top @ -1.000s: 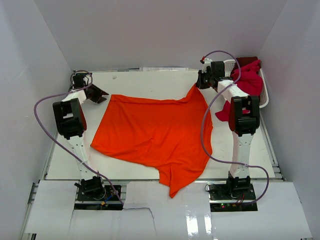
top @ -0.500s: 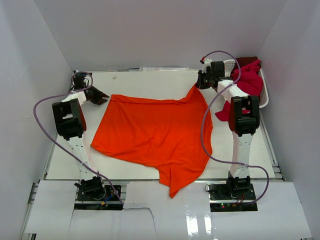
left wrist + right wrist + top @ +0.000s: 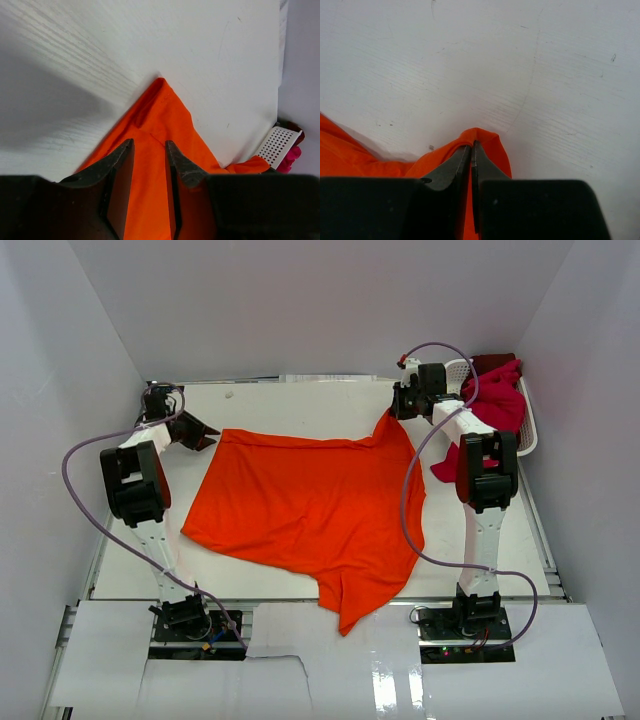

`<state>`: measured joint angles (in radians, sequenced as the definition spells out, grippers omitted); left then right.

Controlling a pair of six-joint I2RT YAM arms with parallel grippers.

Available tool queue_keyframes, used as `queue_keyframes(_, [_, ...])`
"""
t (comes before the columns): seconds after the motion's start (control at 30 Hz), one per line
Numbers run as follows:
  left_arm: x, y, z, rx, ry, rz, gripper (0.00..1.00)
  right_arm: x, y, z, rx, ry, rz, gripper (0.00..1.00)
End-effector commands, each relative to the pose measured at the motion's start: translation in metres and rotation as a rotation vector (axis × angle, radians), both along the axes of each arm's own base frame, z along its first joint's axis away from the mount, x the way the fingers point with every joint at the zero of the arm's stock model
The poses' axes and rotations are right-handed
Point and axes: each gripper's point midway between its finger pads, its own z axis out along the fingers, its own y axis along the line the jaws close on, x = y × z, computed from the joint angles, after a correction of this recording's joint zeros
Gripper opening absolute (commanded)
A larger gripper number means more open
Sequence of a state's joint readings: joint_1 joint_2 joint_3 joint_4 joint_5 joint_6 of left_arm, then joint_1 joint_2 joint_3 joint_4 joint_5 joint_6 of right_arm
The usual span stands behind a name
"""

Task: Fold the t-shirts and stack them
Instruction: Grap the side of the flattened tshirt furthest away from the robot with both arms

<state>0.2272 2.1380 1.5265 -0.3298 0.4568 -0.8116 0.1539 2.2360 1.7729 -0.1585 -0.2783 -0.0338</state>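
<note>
Pinching a raised corner of the orange t-shirt (image 3: 310, 505), my right gripper (image 3: 471, 146) has both fingers pressed together, with a small fold of cloth bulging just past the tips. Beyond that fold there is only the white table (image 3: 520, 60), and more orange trails off behind the fingers to their left. My left gripper (image 3: 148, 150) has its fingers spread with a clear gap between them, poised over the shirt's other far corner. Orange cloth shows through the gap, and the pointed tip of the corner lies just ahead of the fingertips on the table. I cannot tell whether those fingers touch the cloth. From these two corners the shirt spreads back toward my bases, mostly flat, with one end hanging over the near edge. Out past my right fingers stands a white basket (image 3: 527, 430) holding crimson t-shirts (image 3: 497, 400), some of them spilling over its side.
</note>
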Motion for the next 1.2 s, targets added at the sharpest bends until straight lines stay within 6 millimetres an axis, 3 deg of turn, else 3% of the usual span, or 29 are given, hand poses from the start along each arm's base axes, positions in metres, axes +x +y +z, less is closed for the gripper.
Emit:
queue_keyframes(0.0, [0.004,-0.001,0.048,0.022,-0.109,-0.016,0.41,0.009,0.004,0.013,-0.001,-0.041,0.004,0.08])
queue_keyframes(0.37, [0.004,-0.007,0.038,0.013,-0.095,-0.029,0.41,0.011,0.006,0.015,0.003,-0.044,0.005,0.08])
queue_keyframes(0.8, [0.023,-0.008,0.034,0.012,-0.104,-0.029,0.41,0.011,0.005,0.015,-0.004,-0.045,0.003,0.08])
queue_keyframes(1.17, [0.026,-0.01,0.023,0.031,-0.086,-0.033,0.41,0.011,0.006,0.015,-0.002,-0.048,0.007,0.08])
